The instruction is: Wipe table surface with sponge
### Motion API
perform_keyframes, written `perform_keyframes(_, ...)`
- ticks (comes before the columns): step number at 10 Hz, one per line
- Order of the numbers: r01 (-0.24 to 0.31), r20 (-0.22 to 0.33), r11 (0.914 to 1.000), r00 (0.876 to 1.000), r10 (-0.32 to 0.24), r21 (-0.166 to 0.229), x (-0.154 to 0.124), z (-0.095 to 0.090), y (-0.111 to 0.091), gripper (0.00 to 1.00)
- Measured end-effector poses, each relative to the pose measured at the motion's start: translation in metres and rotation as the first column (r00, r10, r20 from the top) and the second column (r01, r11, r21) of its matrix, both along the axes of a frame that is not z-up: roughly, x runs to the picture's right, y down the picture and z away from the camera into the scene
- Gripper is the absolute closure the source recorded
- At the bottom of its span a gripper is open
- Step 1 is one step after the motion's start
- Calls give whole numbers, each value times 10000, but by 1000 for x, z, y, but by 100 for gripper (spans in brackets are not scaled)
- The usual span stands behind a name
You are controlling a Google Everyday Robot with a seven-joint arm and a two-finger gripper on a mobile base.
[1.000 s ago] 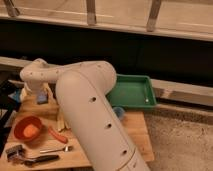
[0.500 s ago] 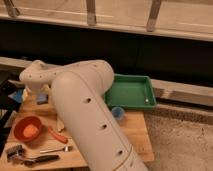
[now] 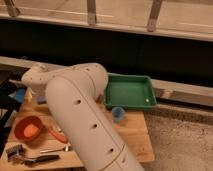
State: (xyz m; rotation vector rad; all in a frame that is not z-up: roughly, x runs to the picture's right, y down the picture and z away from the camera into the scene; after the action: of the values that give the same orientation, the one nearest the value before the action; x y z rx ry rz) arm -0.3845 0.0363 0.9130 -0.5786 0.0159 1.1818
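Note:
My big white arm rises from the bottom of the camera view and bends at an elbow over the table surface, a light wooden top. The gripper is the white shape near the left edge, past the elbow, low over the table's left end; it seems open, with nothing visibly held. A small blue patch lies right beside it, and I cannot tell whether this is the sponge. The arm hides much of the tabletop.
A green tray sits at the table's back right, with a small round blue cup in front of it. An orange bowl, a red utensil, a metal utensil and a dark brush lie front left. A dark wall runs behind.
The arm's thick upper link has swung slightly to the left. The objects on the table have not moved.

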Motion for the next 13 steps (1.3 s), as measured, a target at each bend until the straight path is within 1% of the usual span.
perform_keyframes(1,-79,-96,9999,9999,78,-70,6,9,0,20)
perform_keyframes(2,-141,-68,9998,9999,140,-126,6,13,1,20)
perform_keyframes(3,-333,87,9992,9994,335,-204,5,18,2,20)
perform_keyframes(5,-622,406,9979,9972,630,-184,0,23,-2,20)
perform_keyframes(7,-604,367,9978,9974,614,-276,1,24,3,20)
perform_keyframes(8,-673,454,9973,9966,686,-288,-2,26,3,20)
perform_keyframes(10,-828,803,9959,9931,854,-353,-18,30,3,20)
perform_keyframes(11,-859,942,9956,9916,891,-378,-27,29,4,21)
perform_keyframes(12,-880,1005,9954,9907,915,-388,-27,28,5,25)
perform_keyframes(13,-906,1037,9951,9901,942,-392,-25,29,6,35)
